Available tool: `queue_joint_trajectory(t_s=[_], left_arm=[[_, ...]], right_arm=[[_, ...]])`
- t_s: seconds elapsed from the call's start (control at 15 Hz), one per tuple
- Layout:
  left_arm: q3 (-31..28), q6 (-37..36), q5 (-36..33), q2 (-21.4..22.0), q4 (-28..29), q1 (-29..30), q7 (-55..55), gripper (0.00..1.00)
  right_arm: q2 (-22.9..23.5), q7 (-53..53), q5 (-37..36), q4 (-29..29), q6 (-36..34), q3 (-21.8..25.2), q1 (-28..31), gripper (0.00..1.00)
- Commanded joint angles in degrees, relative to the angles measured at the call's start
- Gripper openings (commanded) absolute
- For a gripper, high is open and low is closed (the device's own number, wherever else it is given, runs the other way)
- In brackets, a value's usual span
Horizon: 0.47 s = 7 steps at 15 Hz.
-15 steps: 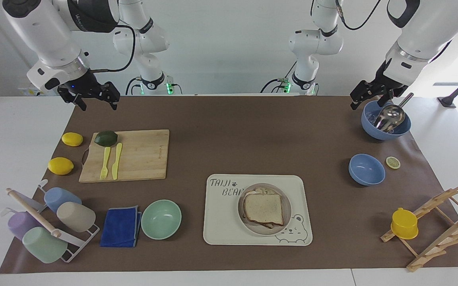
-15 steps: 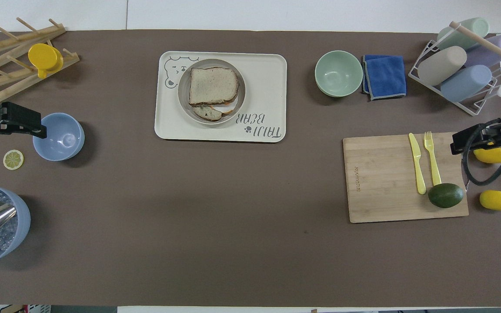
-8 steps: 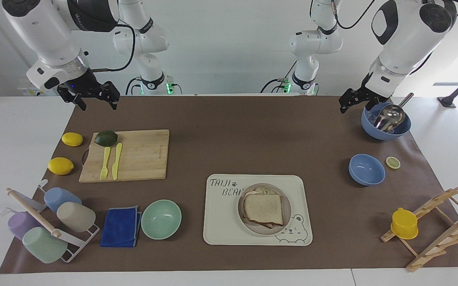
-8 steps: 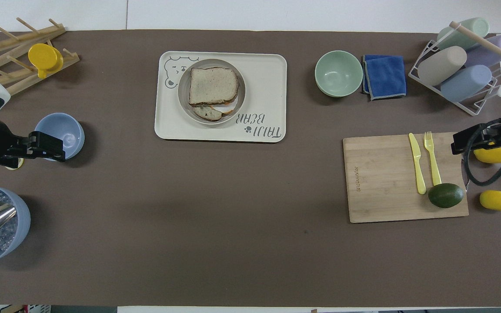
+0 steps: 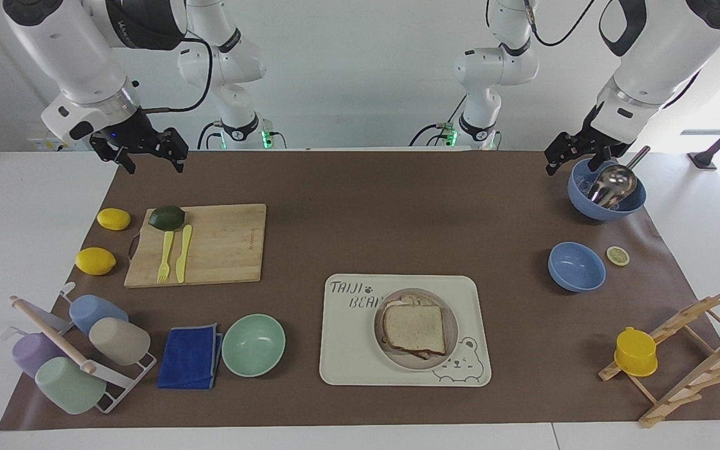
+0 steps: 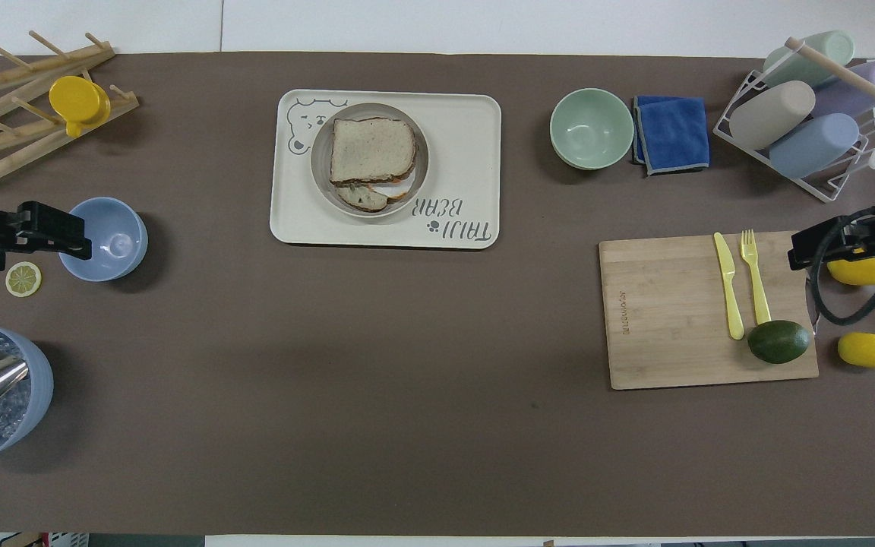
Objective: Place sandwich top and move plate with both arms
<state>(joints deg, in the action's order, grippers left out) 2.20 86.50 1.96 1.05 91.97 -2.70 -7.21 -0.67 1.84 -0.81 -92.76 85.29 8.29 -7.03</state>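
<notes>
The sandwich top [image 5: 414,328] [image 6: 371,149] lies flat on a lower slice with a filling, whose edge peeks out on the side nearer the robots. This stack sits on the round grey-beige plate [image 5: 452,325] [image 6: 421,163], which rests on the cream bear-printed tray [image 5: 347,356] [image 6: 468,137]. My left gripper [image 5: 574,157] [image 6: 36,232] hangs open and holds nothing, up at the left arm's end by the small blue bowl. My right gripper [image 5: 150,156] [image 6: 836,243] hangs open and holds nothing at the right arm's end, apart from the plate.
A metal scoop [image 5: 613,181] lies in the big blue bowl. Near it are a small blue bowl [image 5: 575,267] and a lemon slice [image 5: 617,255]. A cutting board [image 5: 210,247] holds an avocado, a fork and a knife. Also on the mat are a mint-green bowl [image 5: 253,344], a blue cloth, a cup rack and a wooden rack.
The left arm swung toward the table's middle and has come back toward the small blue bowl. The right arm, the sandwich and the plate have not moved.
</notes>
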Motion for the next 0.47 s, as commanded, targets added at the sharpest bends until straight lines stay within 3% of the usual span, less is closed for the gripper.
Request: queue_joint_trajectory(t_s=[0.0, 0.4], left_arm=[[-0.8, -1.2, -0.6, 0.5, -0.7, -0.5, 1.1, 1.00], [-0.8, -1.0, -0.6, 0.6, -0.5, -0.5, 1.1, 1.00]], right_arm=[[-0.4, 1.9, 0.5, 0.1, -0.2, -0.2, 0.7, 1.00], [-0.4, 1.8, 0.5, 0.1, -0.2, -0.3, 0.7, 1.00]])
